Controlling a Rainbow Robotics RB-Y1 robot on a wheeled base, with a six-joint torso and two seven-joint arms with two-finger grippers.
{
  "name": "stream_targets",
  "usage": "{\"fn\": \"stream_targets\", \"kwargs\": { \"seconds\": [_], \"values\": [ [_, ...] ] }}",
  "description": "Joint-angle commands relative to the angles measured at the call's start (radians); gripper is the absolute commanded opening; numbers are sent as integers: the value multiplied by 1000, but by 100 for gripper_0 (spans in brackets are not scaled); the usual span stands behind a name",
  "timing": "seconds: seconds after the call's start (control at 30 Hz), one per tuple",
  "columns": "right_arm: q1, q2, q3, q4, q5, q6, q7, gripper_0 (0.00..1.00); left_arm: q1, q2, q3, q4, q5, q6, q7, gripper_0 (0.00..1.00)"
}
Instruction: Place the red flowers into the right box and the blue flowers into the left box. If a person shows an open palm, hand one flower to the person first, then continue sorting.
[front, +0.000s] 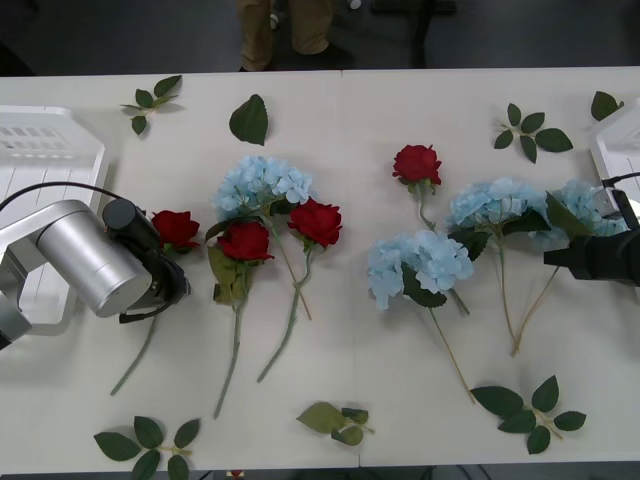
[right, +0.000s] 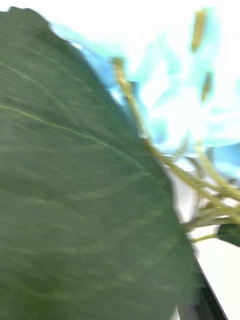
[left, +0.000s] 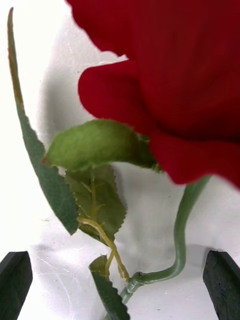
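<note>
My left gripper (left: 120, 285), black fingers spread wide, straddles the thin green stem of the deep-red artificial rose (front: 176, 228) at the table's nine o'clock, gripping nothing.

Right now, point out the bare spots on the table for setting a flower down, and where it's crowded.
Bare: the tabletop between the lone red rose and the left blue hydrangea; also the near edge between the leaf sprigs and. Crowded: the two roses under that hydrangea, and the right blue hydrangeas.
</note>
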Motion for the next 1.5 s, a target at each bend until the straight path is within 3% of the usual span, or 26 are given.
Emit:
{"fn": "stream_targets", "kwargs": {
  "seconds": [0.03, 0.2, 0.23, 0.27, 0.33, 0.37, 0.4, 0.43, 0.47, 0.53, 0.97, 1.0, 1.03, 1.1, 1.13, 1.3, 1.5],
  "values": [
    [34, 9, -131, -24, 64, 65, -2, 56, -33, -9, -26, 15, -19, -26, -49, 100],
    [34, 63, -164, -79, 162, 77, -121, 56, -34, -11, -40, 55, -24, -83, -50, 100],
    [34, 77, -164, -85, 171, 69, -140, 56, -34, -11, -40, 60, -24, -91, -53, 85],
    [34, 93, -164, -89, 180, 60, -154, 56, -34, -11, -41, 61, -24, -91, -56, 62],
    [32, 124, -164, -96, 208, 34, -180, 57, -34, -11, -41, 61, -22, -91, -63, 46],
    [32, 124, -164, -96, 208, 34, -180, 57, -34, -11, -41, 61, -22, -91, -63, 46],
    [32, 142, -164, -105, 246, 12, -198, 58, -34, -11, -43, 61, -18, -91, -64, 32],
    [32, 142, -164, -105, 246, 12, -198, 58, -34, -11, -43, 61, -18, -91, -64, 32],
    [31, 153, -164, -112, 295, -3, -210, 59, -34, -11, -43, 61, -7, -92, -64, 13],
    [31, 156, -164, -112, 321, -9, -214, 59, -33, -11, -43, 61, -1, -95, -64, 0],
    [31, 219, -166, -112, 556, -69, -226, 59, -34, -11, -43, 60, 22, -106, -72, 0],
    [31, 219, -164, -112, 559, -69, -220, 55, -45, -9, -43, 61, 25, -97, -78, 0],
    [31, 219, -164, -112, 559, -69, -217, 44, -54, -6, -43, 60, 28, -85, -84, 0],
    [31, 219, -164, -112, 559, -69, -210, 8, -82, 5, -43, 43, 37, -34, -92, 0],
    [31, 219, -164, -112, 559, -69, -209, 1, -92, 9, -43, 37, 44, -17, -95, 0],
    [31, 215, -169, -122, 502, -49, -187, 0, -211, 86, -43, -9, 174, 87, -106, 0],
    [31, 205, -276, -194, 387, 152, -171, 0, -378, 220, -43, 2, 421, 136, -135, 0]
  ]
}}
